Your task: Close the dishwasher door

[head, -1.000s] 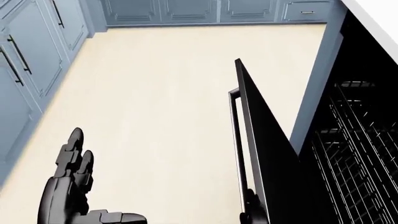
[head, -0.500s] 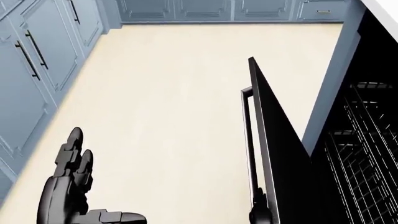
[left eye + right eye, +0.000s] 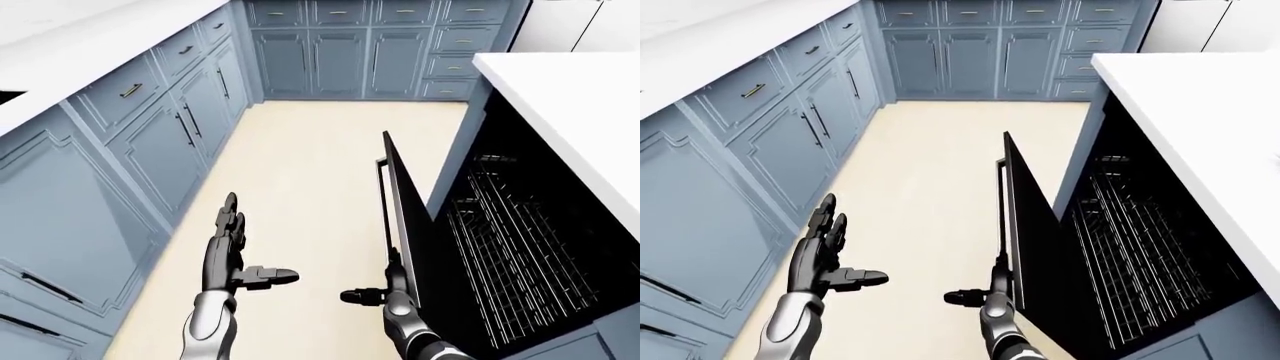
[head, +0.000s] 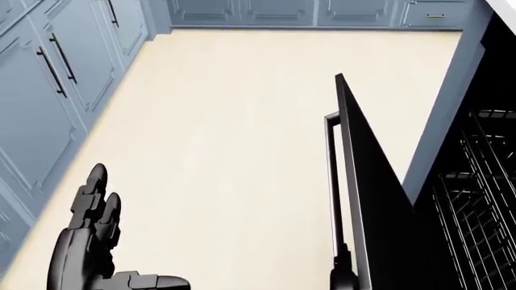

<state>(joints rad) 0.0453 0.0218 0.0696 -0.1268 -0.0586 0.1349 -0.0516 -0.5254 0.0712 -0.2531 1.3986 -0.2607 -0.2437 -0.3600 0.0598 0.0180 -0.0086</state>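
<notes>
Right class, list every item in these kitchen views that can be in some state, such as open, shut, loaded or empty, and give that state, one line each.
dishwasher door: partly open, raised steeply but not shut.
dishwasher rack: inside the tub, no dishes visible.
left robot hand: open, fingers spread, holding nothing.
right robot hand: open, flat against the door's outer face by the handle.
cabinet doors and drawers: all shut.
</notes>
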